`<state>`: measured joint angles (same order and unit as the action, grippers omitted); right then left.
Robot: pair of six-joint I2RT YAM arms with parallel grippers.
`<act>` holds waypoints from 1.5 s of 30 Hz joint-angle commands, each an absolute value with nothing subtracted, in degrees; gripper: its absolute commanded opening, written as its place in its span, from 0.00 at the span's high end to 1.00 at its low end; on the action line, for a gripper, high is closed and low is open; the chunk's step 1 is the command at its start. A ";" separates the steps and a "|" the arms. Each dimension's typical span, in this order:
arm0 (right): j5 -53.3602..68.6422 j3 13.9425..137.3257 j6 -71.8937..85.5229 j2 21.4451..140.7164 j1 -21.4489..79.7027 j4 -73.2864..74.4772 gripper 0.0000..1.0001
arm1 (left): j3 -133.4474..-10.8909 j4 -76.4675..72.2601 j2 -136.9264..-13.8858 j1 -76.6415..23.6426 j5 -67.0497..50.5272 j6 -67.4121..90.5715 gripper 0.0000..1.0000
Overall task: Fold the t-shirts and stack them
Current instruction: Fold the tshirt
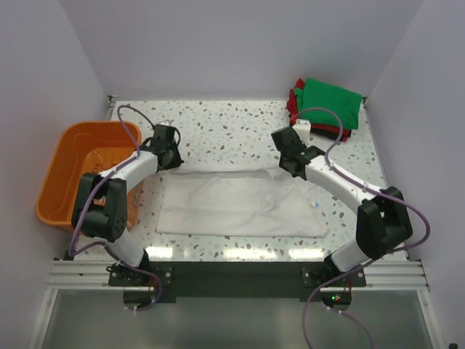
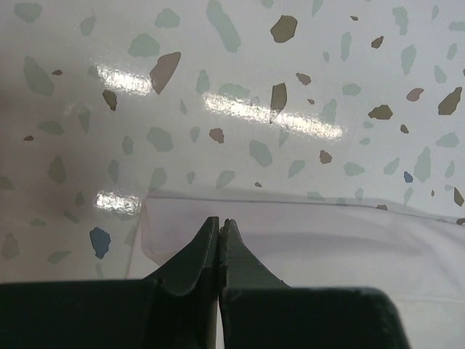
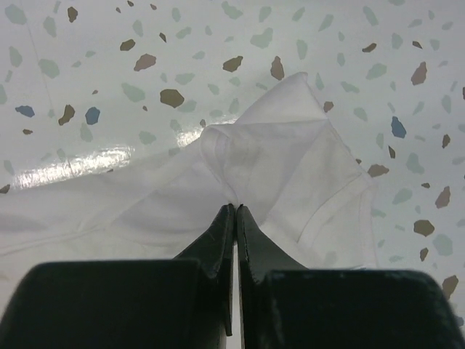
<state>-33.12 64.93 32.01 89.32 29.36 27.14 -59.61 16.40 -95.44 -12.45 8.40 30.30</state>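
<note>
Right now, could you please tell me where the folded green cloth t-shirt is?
The green t-shirt tops a red shirt in the table's far right corner in the top view, beyond the right gripper.

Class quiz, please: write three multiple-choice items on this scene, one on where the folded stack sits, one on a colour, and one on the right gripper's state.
1. Where is the stack of folded shirts? A) far right corner of the table B) middle of the table C) near left corner
2. What colour is the top shirt of the stack? A) red B) green C) blue
3. The right gripper is: A) wide open B) shut on the white t-shirt C) out of view

Answers: 1 A, the top view shows it at the far right; 2 B, green covers the red and dark layers; 3 B, cloth bunches at its closed fingertips.
</note>
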 commanded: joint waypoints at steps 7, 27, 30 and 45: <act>-38.14 58.81 38.49 77.79 32.87 34.80 1.00 | -56.26 14.50 -89.12 -12.66 8.00 29.88 1.00; -37.27 49.67 48.68 68.82 42.71 43.15 1.00 | -49.40 15.82 -84.29 -13.62 10.02 30.76 1.00; -36.48 47.73 50.00 69.17 43.68 42.63 1.00 | -49.39 16.70 -85.43 -13.71 10.11 31.02 1.00; -26.38 46.56 52.13 72.25 46.41 44.11 0.24 | -53.08 26.27 -85.08 -20.37 21.88 37.09 0.18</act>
<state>-28.95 42.41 52.62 74.22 46.11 42.24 -48.80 23.51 -87.09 -17.28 16.58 35.35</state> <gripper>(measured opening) 0.705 0.764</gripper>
